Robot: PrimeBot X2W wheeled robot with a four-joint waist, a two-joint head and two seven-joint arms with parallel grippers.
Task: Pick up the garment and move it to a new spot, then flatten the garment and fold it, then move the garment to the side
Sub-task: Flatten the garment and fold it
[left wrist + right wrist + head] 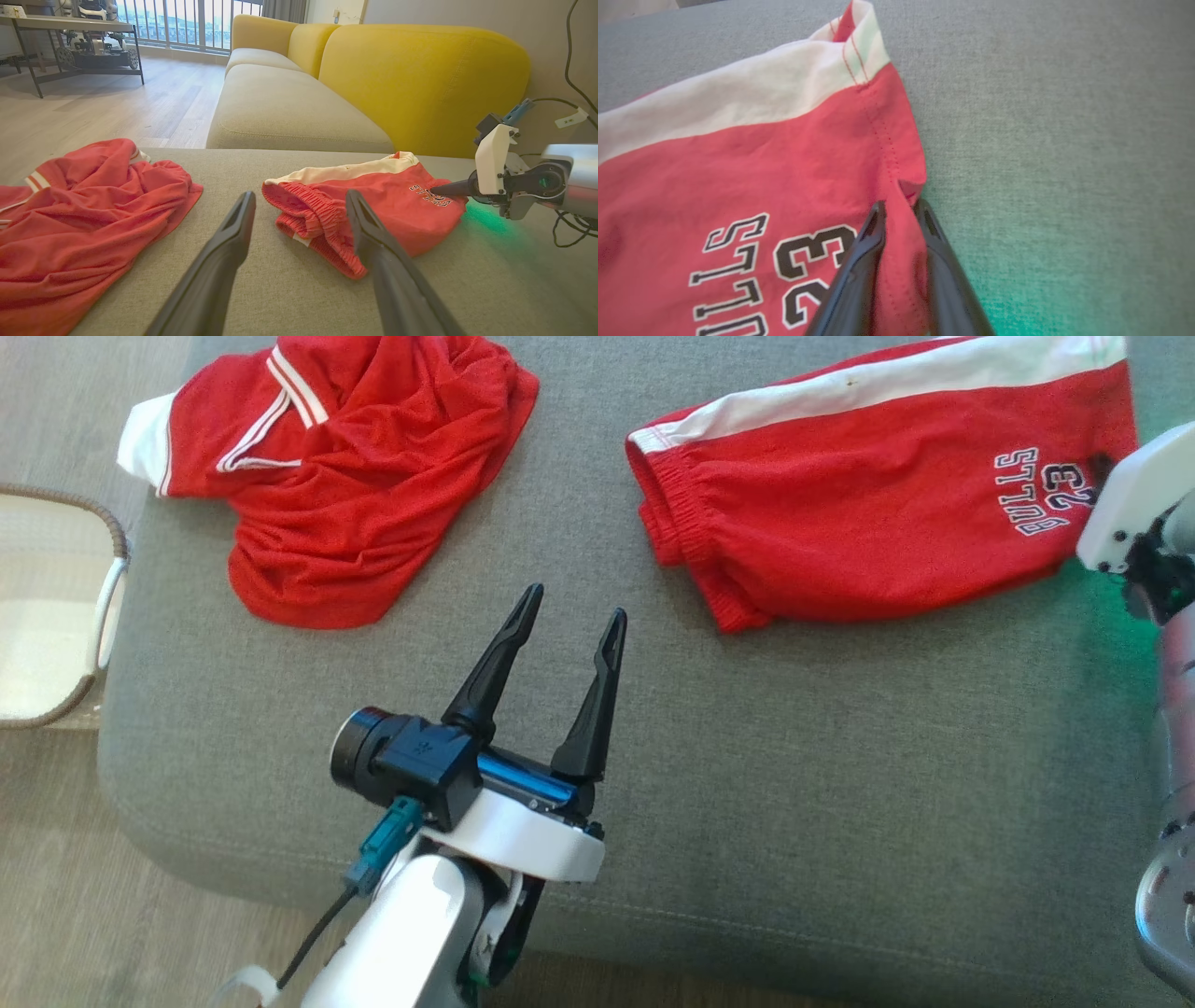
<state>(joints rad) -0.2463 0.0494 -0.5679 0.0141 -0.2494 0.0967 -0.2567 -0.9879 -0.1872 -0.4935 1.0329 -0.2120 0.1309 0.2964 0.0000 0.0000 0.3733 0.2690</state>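
right gripper pinches a hem corner of the shorts, likely to lift them; left gripper hovers wide open, empty.

We count two red garments on one grey cushion: one crumpled jersey at the upper left of the head view and one pair of shorts at the upper right. We count two tools, the left tool at lower centre there and the right tool at the bottom of its wrist view, each with two dark fingers. We also count one basket at the left edge and one yellow-backed sofa in the left wrist view.
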